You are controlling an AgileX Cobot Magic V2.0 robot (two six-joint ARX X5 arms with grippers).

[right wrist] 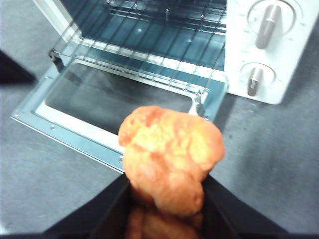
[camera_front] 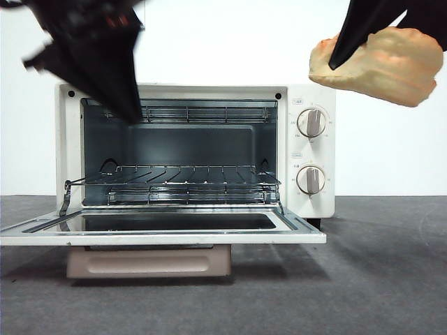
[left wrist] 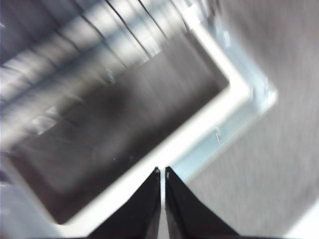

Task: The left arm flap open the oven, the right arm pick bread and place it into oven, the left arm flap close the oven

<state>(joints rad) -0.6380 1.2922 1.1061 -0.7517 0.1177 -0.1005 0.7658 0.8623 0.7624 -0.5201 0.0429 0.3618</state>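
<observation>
Right gripper (right wrist: 167, 199): jaws spread about as wide as the loaf is thick and clamped on the bread (right wrist: 169, 159), one black jaw on each flank. In the front view the same gripper (camera_front: 349, 52) comes in from the upper right corner, one dark finger (camera_front: 347, 47) lying across the loaf's near face.

Bread (camera_front: 380, 66): lumpy golden-orange loaf with paler cream patches. Held in the air, clear of the table, up beside the oven's top right corner and higher than the upper knob (camera_front: 311, 122). Seen from the front its long axis runs roughly level, side to side, with a slight tilt; the free end sticks out away from the jaws, and in the right wrist view that end hangs over the corner of the lowered door.

Left gripper (left wrist: 162, 172): the two black jaws lie pressed almost together, only a hairline slit between the tips, nothing between them. The wrist view is motion-blurred. The tips sit above the white frame of the door (left wrist: 219, 114). In the front view this gripper (camera_front: 129, 105) shows large and dark at the upper left, its tip in front of the cavity's top left corner.

Oven (camera_front: 66, 139): cream-white, door (camera_front: 160, 237) folded down flat, glass facing up, beige handle (camera_front: 148, 262) below its front edge. Wire rack (camera_front: 188, 178) drawn partly forward, bare. Lower knob (camera_front: 310, 179) below the upper one.

Table (camera_front: 391, 279): grey, matte.
</observation>
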